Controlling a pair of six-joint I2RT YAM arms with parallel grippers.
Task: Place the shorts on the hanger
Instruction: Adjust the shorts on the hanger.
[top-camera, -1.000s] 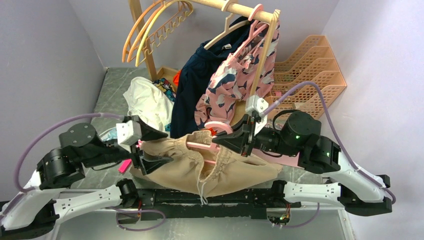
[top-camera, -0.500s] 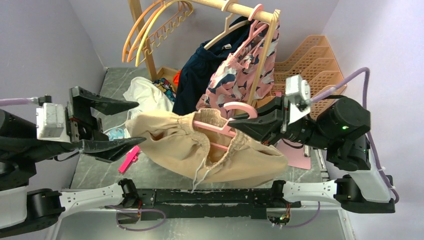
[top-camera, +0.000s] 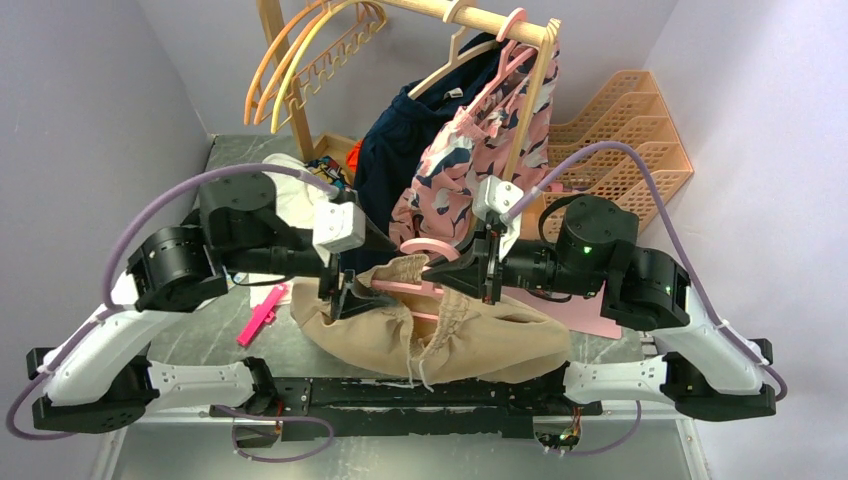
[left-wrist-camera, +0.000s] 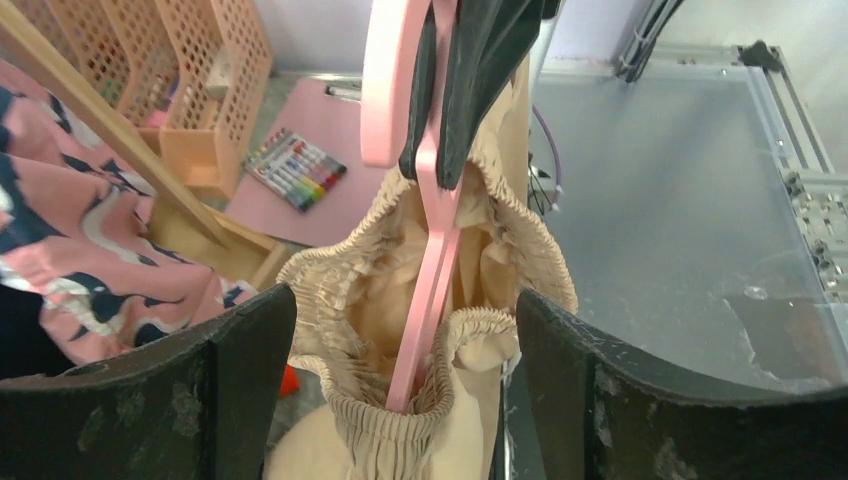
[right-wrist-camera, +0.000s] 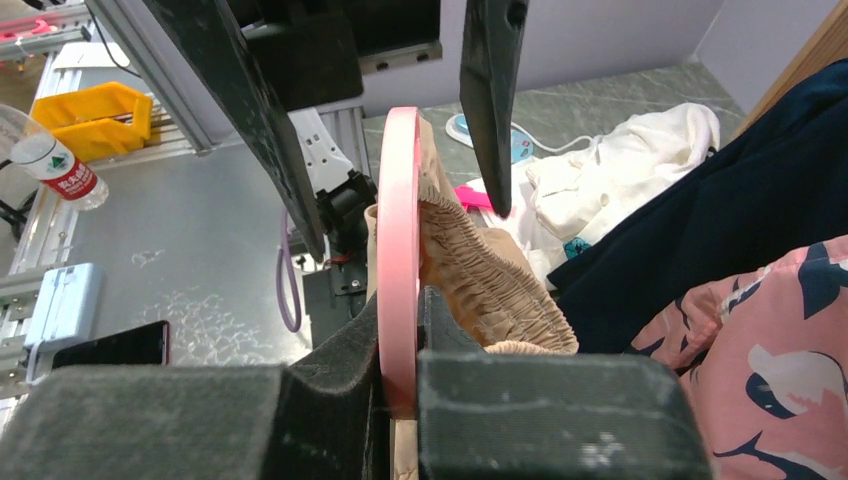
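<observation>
From above: right gripper (top-camera: 432, 272) extended in from 3 o'clock, pinched tight on the hanger (top-camera: 400, 288) near its hook, probably to keep the bar level and clear of the table. Left gripper (top-camera: 368, 272) in from 9 o'clock, spread wide around the waistband end of the shorts (top-camera: 480, 335), gripping nothing. Judged ready to pull cloth further along the bar. Shorts slumped at 6 o'clock of the hanger, partly threaded onto it.

Left wrist: wide-set black fingers on either side of gathered, ribbed elastic. Thin, flat pink plastic running down into the waist opening.

Right wrist: smooth, rounded hanger edge squeezed between matte black pads. Soft, crinkled tan cloth touching it at 3 o'clock.
</observation>
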